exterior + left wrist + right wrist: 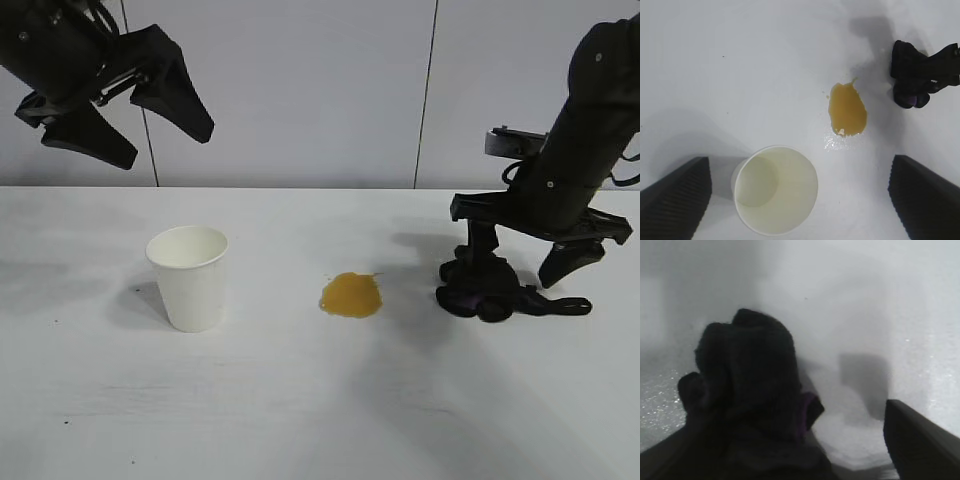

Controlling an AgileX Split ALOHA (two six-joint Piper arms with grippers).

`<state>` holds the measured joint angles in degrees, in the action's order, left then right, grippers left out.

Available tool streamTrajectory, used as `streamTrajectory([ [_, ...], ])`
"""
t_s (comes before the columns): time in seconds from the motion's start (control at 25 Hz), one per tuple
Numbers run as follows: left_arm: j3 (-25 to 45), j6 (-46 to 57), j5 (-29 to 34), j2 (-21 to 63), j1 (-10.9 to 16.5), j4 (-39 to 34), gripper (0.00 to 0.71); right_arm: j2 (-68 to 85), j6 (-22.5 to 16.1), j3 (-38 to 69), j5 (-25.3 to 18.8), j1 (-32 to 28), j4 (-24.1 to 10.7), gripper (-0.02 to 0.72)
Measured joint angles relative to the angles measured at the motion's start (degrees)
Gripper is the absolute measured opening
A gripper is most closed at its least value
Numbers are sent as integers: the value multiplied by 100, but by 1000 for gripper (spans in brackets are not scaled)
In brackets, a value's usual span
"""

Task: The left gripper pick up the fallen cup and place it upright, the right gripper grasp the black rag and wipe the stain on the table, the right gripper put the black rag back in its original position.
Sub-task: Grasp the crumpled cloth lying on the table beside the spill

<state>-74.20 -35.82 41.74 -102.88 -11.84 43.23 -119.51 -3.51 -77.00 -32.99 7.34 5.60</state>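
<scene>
Bright even light; soft shadows on table (pixel 300 400); right wrist view blurred.

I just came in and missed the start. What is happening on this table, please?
The cup already stands upright on the table; the left gripper hangs open above it. The right gripper is down over the black rag, fingers on either side of it but not yet shut on it. The stain lies unwiped between cup and rag.
</scene>
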Motion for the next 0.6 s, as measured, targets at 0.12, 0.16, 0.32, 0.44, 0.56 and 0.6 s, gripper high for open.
streamTrajectory([
  [0.12, 0, -4, 0, 0, 0, -5, 694, -33, -122, 0, 86, 124, 0, 318],
  [0.16, 0, -6, 0, 0, 0, -7, 694, -60, -143, 0, 109, 143, 0, 302],
  [0.32, 0, -11, 0, 0, 0, -7, 694, -136, -227, -9, 117, 143, 20, 145],
  [0.44, 0, -11, 0, 0, 0, -7, 694, -136, -242, -39, 69, 143, 42, 124],
  [0.56, 0, -11, 0, 0, 0, -7, 694, -136, -225, -179, -165, 143, 175, 124],
  [0.6, 0, -11, 0, 0, 0, -7, 694, -136, -176, -243, -271, 170, 244, 124],
])
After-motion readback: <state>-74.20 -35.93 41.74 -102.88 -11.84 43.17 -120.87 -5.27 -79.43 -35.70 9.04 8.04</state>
